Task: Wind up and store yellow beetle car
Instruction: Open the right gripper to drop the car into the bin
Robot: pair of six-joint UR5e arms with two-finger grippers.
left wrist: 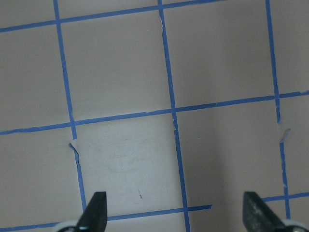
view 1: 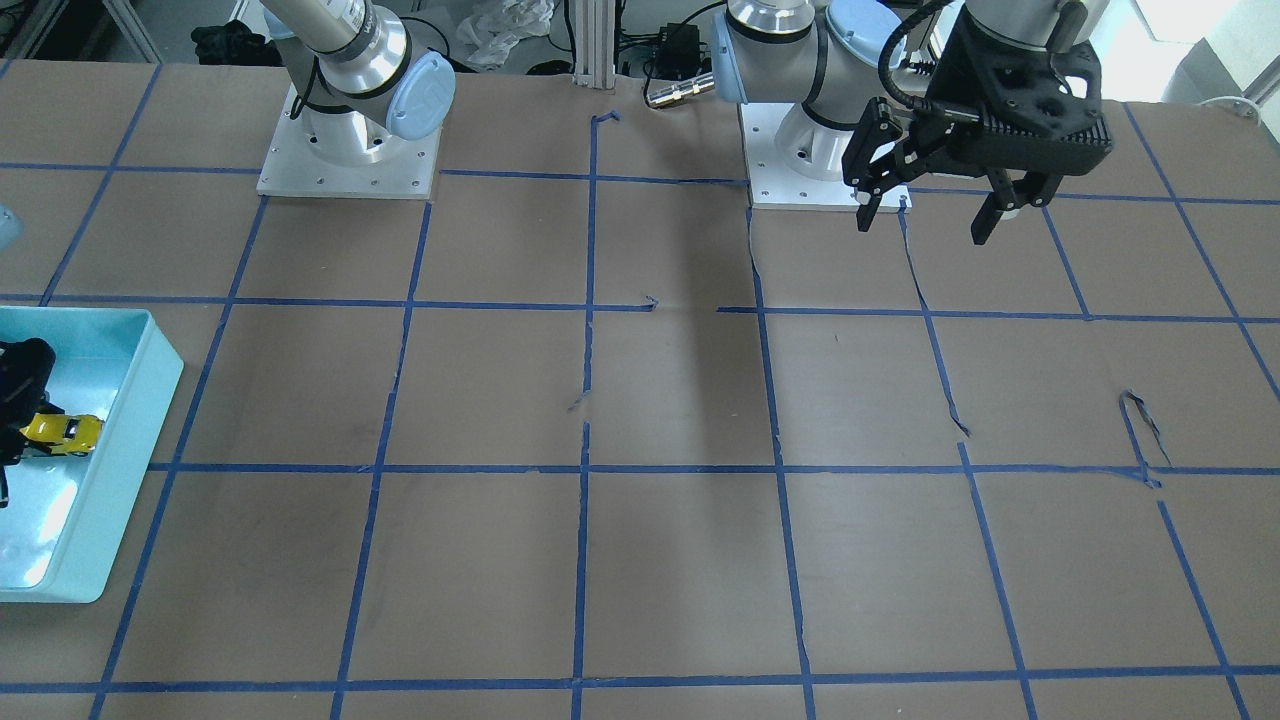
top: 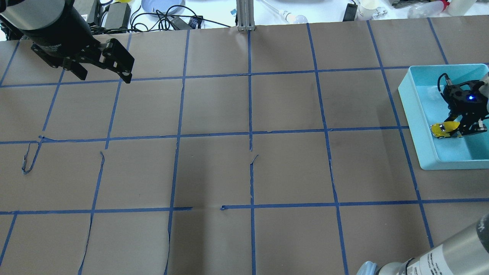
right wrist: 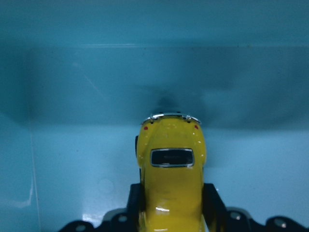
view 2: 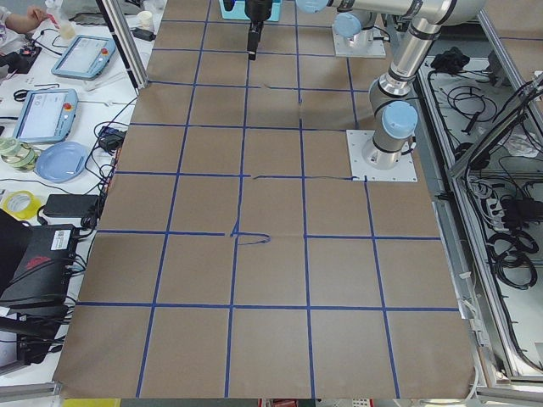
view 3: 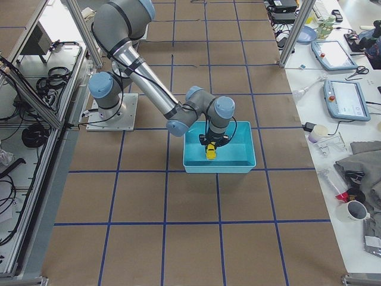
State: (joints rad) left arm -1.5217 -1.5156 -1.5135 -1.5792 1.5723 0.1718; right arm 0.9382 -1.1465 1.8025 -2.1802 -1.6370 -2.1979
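The yellow beetle car [top: 444, 129] is inside the light blue bin [top: 416, 103] at the table's right end. My right gripper [top: 460, 130] is shut on the car and holds it low in the bin. In the right wrist view the car [right wrist: 171, 169] sits between the two black fingers, its rear window facing the camera. It also shows in the front-facing view [view 1: 62, 432] and the right side view [view 3: 211, 151]. My left gripper [top: 103, 76] is open and empty, hovering above the far left of the table; its fingertips [left wrist: 96, 210] frame bare paper.
The table is covered in brown paper with a blue tape grid [top: 250, 137]. The bin's walls [view 1: 120, 440] surround the right gripper closely. Cables and clutter [top: 160, 15] lie beyond the far table edge. The arm bases [view 1: 350, 150] stand on the robot's side.
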